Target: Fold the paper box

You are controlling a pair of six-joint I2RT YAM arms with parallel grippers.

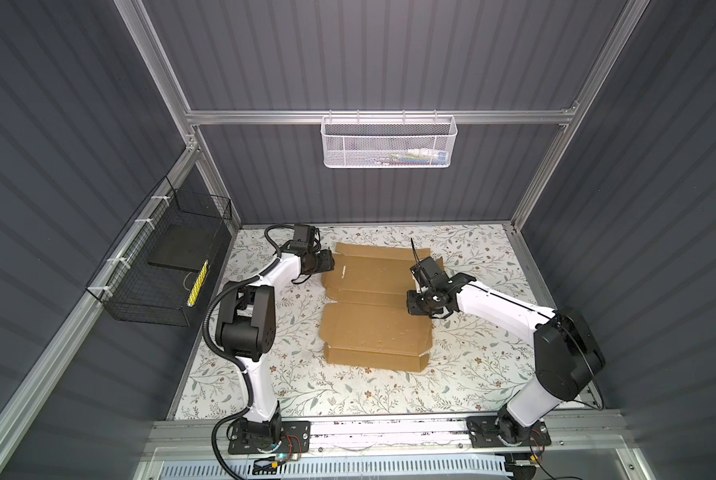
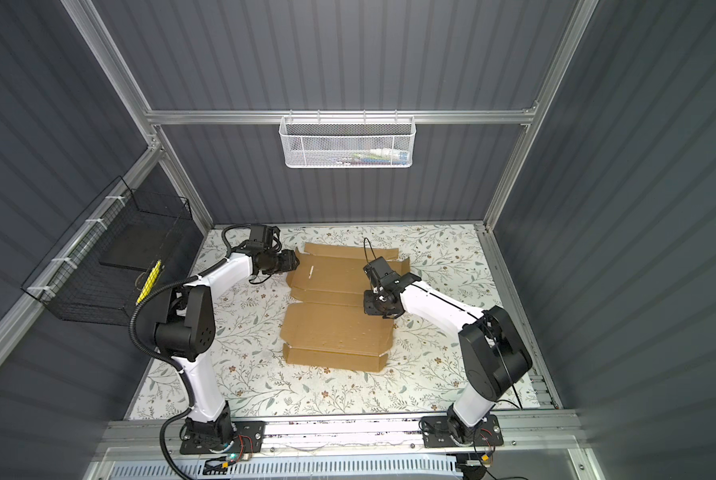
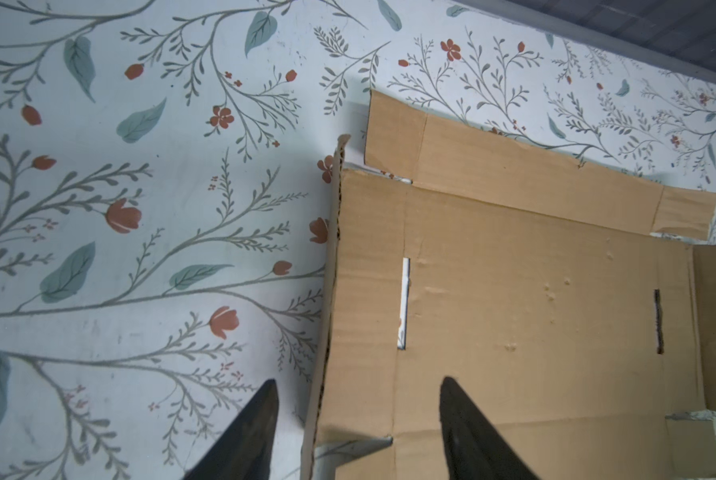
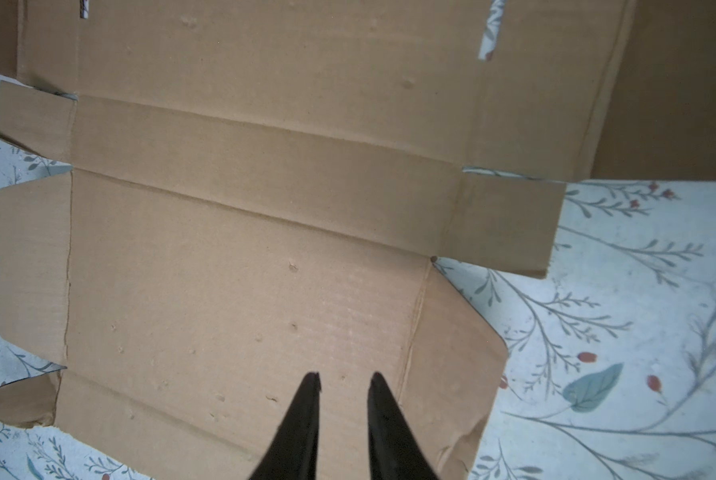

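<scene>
At the near edge of the floral table (image 1: 348,399) you have bare room around the paper box (image 1: 372,332), lying mostly flat mid-table. Your right gripper (image 4: 344,374) hangs over its panel, jaws narrow, holding nothing. Farther back, your left gripper (image 3: 358,381) stands wide astride the box's raised left edge. The black wire basket (image 1: 148,305) on the left wall holds a dark slab (image 1: 177,249) and a yellow strip (image 1: 198,282); the far white mesh basket (image 1: 348,145) holds things too blurred to name.
</scene>
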